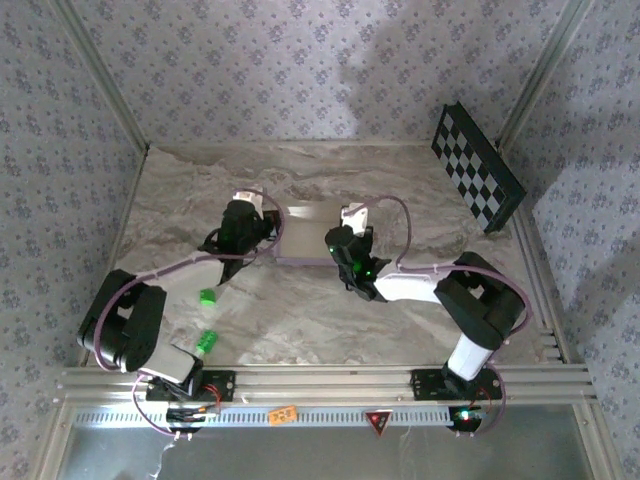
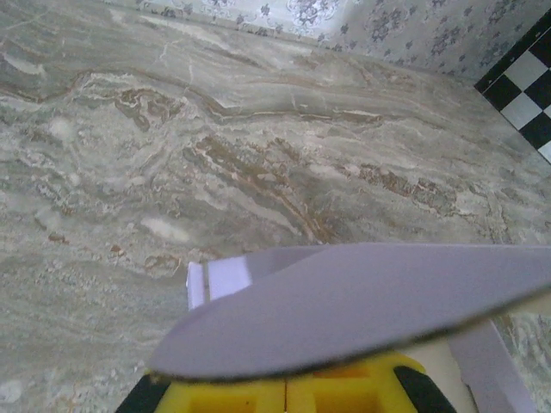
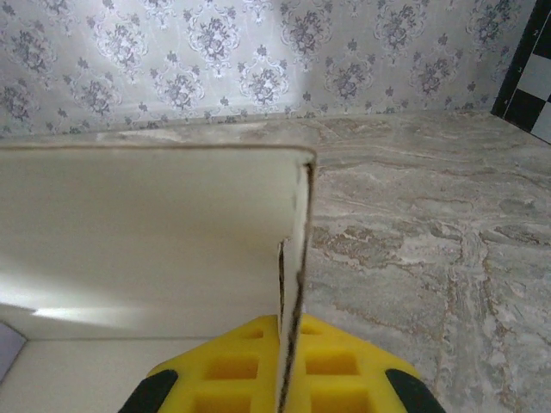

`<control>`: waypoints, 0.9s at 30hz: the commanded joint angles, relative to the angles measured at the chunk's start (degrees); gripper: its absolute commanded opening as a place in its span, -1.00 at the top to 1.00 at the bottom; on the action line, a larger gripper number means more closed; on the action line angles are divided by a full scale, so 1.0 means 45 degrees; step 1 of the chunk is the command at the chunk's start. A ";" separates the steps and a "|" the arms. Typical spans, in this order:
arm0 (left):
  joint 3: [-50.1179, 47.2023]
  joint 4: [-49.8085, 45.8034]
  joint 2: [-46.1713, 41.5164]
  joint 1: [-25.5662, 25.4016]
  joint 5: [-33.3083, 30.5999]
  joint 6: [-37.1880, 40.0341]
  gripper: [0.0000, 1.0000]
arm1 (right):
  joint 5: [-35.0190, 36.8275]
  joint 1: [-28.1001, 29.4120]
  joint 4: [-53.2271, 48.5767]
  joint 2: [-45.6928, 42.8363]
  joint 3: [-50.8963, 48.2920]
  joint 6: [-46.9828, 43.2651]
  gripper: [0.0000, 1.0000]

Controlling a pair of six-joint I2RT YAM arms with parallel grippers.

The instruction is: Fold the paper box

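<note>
Paper box [image 1: 306, 238] | between left claw [image 1: 262, 228] and right claw [image 1: 347, 238] | right pinching edge

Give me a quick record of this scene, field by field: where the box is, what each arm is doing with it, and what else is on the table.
surface: marble-patterned table
paper box: mid-table, between the two arms, partly folded
left fingers: under a curved lavender flap; grip unclear
right fingers: shut on the edge of an upright cream wall of the box
other: checkerboard panel at the far right edge
</note>
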 commanded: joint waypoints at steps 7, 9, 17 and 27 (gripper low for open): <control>-0.1444 -0.0651 -0.1011 -0.0548 0.0263 -0.0325 0.78 | -0.0219 0.0934 0.0614 0.0380 -0.1432 0.0120 1.00; -0.1719 -0.0821 -0.1164 -0.0559 0.0216 -0.0318 0.74 | -0.0225 0.1049 0.0831 0.0465 -0.1685 0.0102 1.00; -0.1801 -0.3794 -0.3705 -0.0545 0.0970 0.0119 -0.04 | -0.0095 0.1183 0.1149 0.0774 -0.2009 -0.0016 1.00; 0.0047 -0.8240 -0.7081 -0.0514 0.1705 0.0836 -0.32 | -0.0274 0.1183 0.1198 0.1024 -0.1971 -0.0143 0.97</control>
